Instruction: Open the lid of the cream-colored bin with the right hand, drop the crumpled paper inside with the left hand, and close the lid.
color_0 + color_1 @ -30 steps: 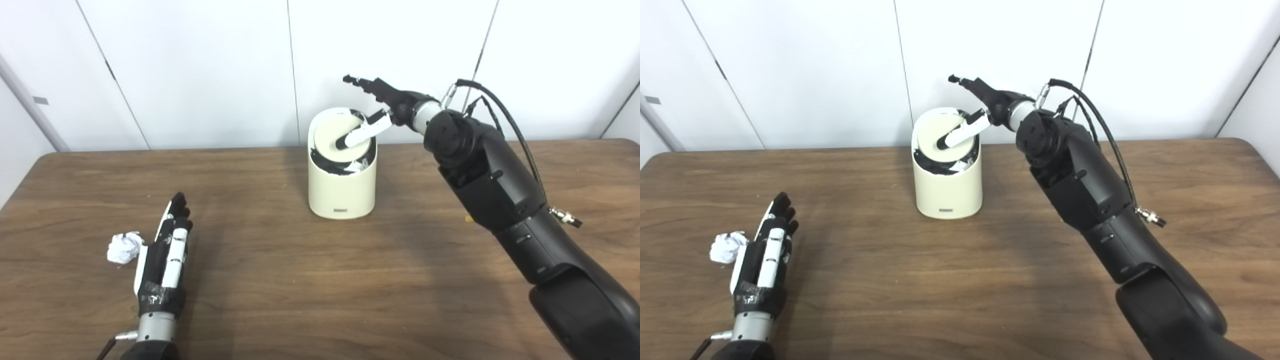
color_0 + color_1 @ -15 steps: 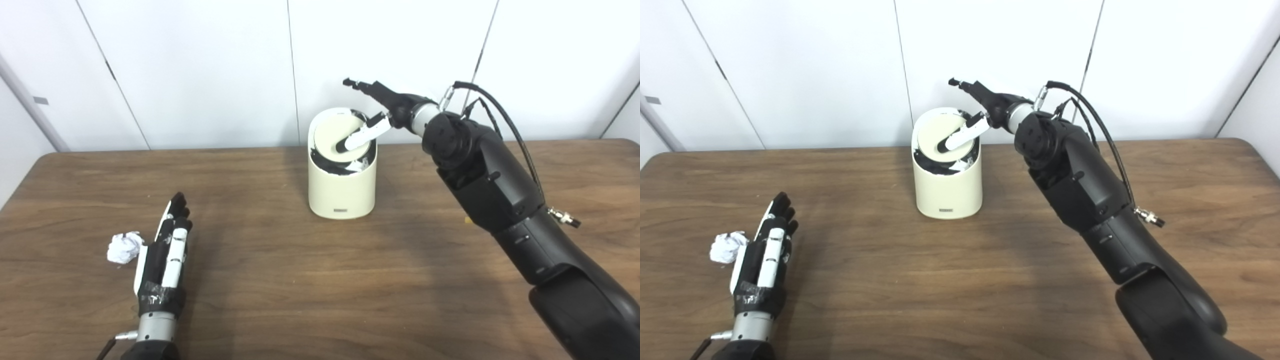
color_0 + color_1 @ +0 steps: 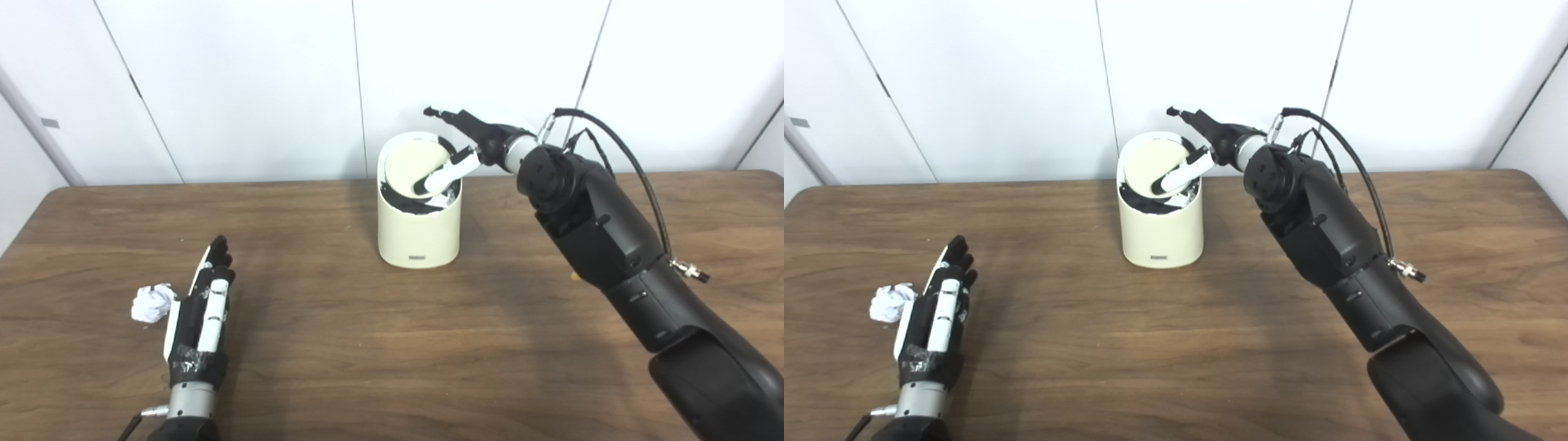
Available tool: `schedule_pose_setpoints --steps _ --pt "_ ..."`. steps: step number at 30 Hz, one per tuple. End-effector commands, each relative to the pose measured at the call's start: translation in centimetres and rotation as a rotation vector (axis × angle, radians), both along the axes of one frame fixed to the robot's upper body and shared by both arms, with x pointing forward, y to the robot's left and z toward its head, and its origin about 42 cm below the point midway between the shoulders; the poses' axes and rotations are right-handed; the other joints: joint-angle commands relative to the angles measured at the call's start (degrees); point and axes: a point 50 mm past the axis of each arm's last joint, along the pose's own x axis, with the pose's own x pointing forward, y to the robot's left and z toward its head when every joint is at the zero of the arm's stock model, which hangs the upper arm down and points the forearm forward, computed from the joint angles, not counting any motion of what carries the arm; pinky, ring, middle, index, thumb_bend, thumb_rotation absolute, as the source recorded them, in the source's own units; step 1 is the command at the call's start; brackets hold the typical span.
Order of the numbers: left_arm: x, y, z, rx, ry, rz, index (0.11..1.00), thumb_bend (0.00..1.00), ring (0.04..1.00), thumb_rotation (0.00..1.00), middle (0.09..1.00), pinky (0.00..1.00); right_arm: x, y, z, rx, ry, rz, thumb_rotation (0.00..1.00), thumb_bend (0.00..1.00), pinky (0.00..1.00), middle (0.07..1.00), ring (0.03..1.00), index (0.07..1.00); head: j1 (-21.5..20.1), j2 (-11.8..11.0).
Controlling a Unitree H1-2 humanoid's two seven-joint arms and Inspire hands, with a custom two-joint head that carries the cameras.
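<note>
Cream-colored bin point(image 3: 419, 223) standing upright on the wooden table point(image 3: 367, 343), toward the far edge near the white wall panels point(image 3: 245, 79). Round lid point(image 3: 411, 167) tilted into the bin's mouth, dark interior showing below its near edge. Right hand point(image 3: 468, 144) at the bin's upper right rim, fingers spread apart and gripping nothing; a white finger point(image 3: 444, 176) presses down on the tilted lid, the dark fingertips point(image 3: 438, 114) stretch out above the bin's back rim. Crumpled paper point(image 3: 149, 304) lying on the table well to the front left of the bin. Left hand point(image 3: 201, 312) flat on the table just right of the paper, fingers extended and slightly apart, empty, not clearly touching it.
</note>
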Motion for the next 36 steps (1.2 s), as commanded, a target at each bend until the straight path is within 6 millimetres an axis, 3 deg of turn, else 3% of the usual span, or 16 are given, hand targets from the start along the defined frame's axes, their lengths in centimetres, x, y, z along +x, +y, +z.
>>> schedule_pose_setpoints --steps 1,24,36 --pt "-1.0 -0.8 -2.4 -0.034 0.066 0.003 0.970 0.43 0.996 0.73 0.989 1.00 0.2 0.2 2.1 -0.001 -0.070 0.012 0.40 0.92 0.92 0.956 0.958 0.939 0.0 0.1" --pt "-1.0 -0.8 -2.2 -0.041 0.068 0.013 0.975 0.39 0.994 0.75 0.991 1.00 0.4 -0.4 0.9 0.006 -0.047 0.002 0.39 0.89 0.92 0.968 0.975 0.944 -0.1 0.4" --pt "-0.7 -1.0 -2.2 -0.041 0.068 0.005 0.971 0.41 0.999 0.75 0.992 1.00 0.3 -0.1 2.1 0.006 -0.084 0.006 0.43 0.90 0.94 0.966 0.970 0.948 -0.2 0.4"
